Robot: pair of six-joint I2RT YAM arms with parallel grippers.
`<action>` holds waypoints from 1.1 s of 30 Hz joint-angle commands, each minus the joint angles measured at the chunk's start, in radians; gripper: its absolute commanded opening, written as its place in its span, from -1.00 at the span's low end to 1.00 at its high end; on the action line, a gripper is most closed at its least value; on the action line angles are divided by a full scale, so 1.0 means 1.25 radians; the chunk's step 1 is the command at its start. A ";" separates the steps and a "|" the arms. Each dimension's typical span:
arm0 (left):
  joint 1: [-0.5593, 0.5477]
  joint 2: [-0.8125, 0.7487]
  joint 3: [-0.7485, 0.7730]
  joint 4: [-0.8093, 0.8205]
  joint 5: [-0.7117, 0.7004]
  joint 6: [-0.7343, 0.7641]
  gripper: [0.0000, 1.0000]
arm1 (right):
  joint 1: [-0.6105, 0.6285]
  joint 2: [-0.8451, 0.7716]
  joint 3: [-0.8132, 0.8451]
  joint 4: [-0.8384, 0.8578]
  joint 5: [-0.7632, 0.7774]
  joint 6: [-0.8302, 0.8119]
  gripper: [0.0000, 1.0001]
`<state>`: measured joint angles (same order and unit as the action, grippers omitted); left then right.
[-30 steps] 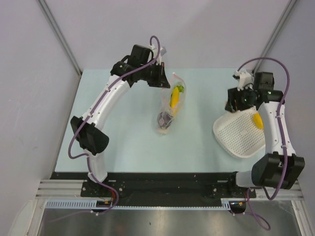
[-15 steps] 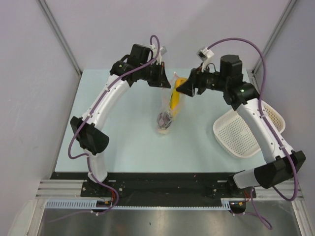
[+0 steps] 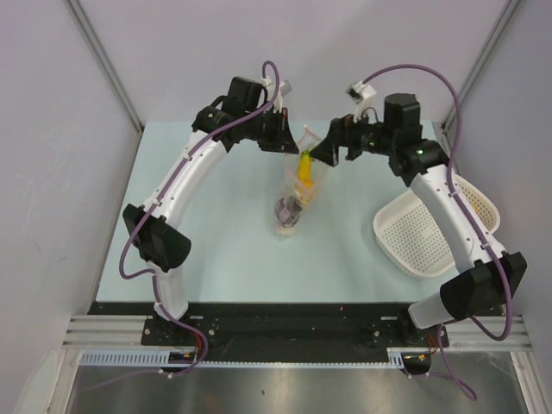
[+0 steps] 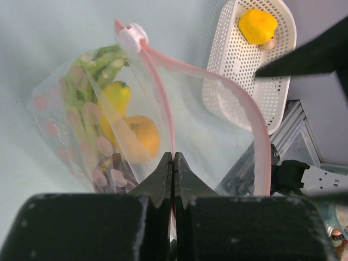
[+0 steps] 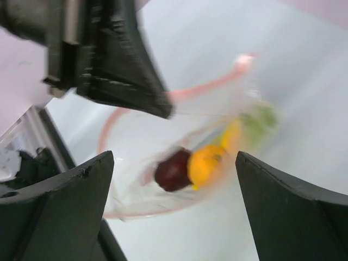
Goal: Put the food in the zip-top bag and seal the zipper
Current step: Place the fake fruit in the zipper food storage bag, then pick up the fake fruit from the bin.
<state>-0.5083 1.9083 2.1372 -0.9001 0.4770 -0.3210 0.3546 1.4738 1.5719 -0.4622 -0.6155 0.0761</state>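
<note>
Basket of white perforated plastic (image 3: 414, 246) sits nearest my bases, on the right of the pale blue-green counter (image 3: 198, 224); a small yellow round fruit (image 4: 258, 25) lies in it. Farther out, mid-counter, the clear crinkly zip-top bag with faint pink squares (image 3: 295, 194) rests its lower end on the counter while its mouth is held up. Inside it I see a dark red-purple round fruit (image 5: 174, 171), an orange-yellow round fruit (image 4: 142, 136), a yellow banana (image 3: 304, 168) and a white-and-green leek (image 4: 98, 62). The narrow pink-red zipper strip (image 4: 165, 103) gapes, its two lips bowed apart, with a white slider tab (image 4: 133, 37) at one end. Farthest out, my left jaws are clenched on one lip of that strip. My right jaws stand spread wide, grasping nothing, just beside the bag's mouth and opposite the left ones.
</note>
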 commanded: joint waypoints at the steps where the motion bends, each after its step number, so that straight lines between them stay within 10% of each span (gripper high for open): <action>1: 0.010 -0.010 0.009 0.008 0.011 0.013 -1.00 | -0.141 -0.068 0.034 -0.067 -0.001 -0.085 0.97; 6: 0.016 -0.005 0.010 0.011 0.020 0.015 -1.00 | -0.231 -0.115 -0.064 -0.277 0.179 -0.348 0.98; 15: 0.016 0.004 0.022 0.007 0.028 0.051 -1.00 | -0.464 -0.088 -0.328 -0.219 0.551 -0.522 1.00; 33: 0.024 0.015 0.027 -0.044 -0.001 0.107 -1.00 | -0.583 0.111 -0.369 0.030 0.648 -0.674 1.00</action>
<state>-0.4900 1.9438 2.1368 -0.9440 0.4740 -0.2184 -0.3702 1.5604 1.1069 -0.5243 0.1429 -0.7097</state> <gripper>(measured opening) 0.006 0.994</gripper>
